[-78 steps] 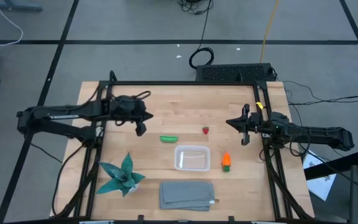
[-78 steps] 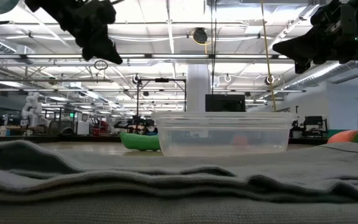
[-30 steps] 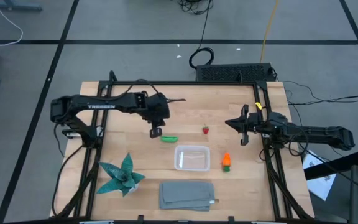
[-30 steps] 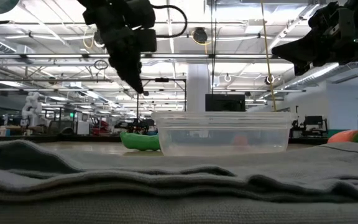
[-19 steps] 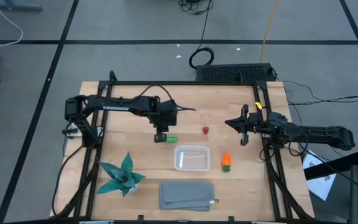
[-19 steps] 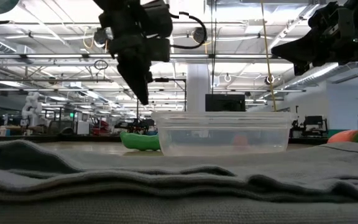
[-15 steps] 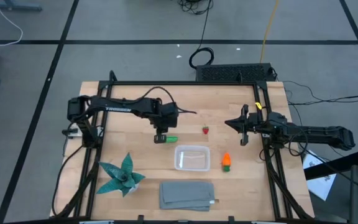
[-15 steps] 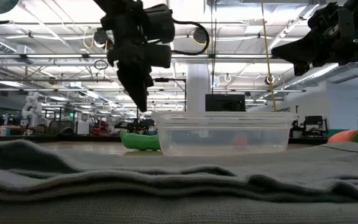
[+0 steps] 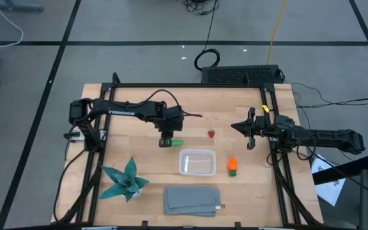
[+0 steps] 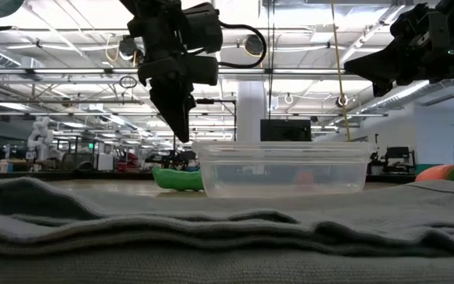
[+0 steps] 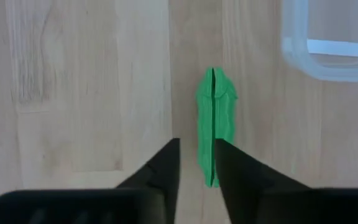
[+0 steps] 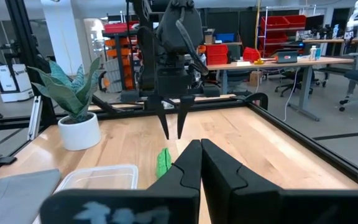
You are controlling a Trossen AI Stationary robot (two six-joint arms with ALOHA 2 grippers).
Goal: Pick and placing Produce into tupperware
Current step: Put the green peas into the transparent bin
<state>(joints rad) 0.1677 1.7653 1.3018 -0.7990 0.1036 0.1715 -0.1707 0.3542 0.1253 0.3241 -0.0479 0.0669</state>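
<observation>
Left gripper (image 11: pixel 196 163) now above green pod (image 11: pixel 215 121), shifted in from table's left; fingers slightly parted, nothing held. Pod flat on wood just beside tupperware (image 9: pixel 197 161), long axis along gripper's reach, left-right across table. Right gripper (image 9: pixel 250 130) unmoved, closed, empty.

Bare wood lies on both sides of the left gripper (image 11: pixel 196 163) above the green pod (image 11: pixel 215 118); the tupperware (image 11: pixel 328 46) (its rim nearest) stands just beyond.
</observation>
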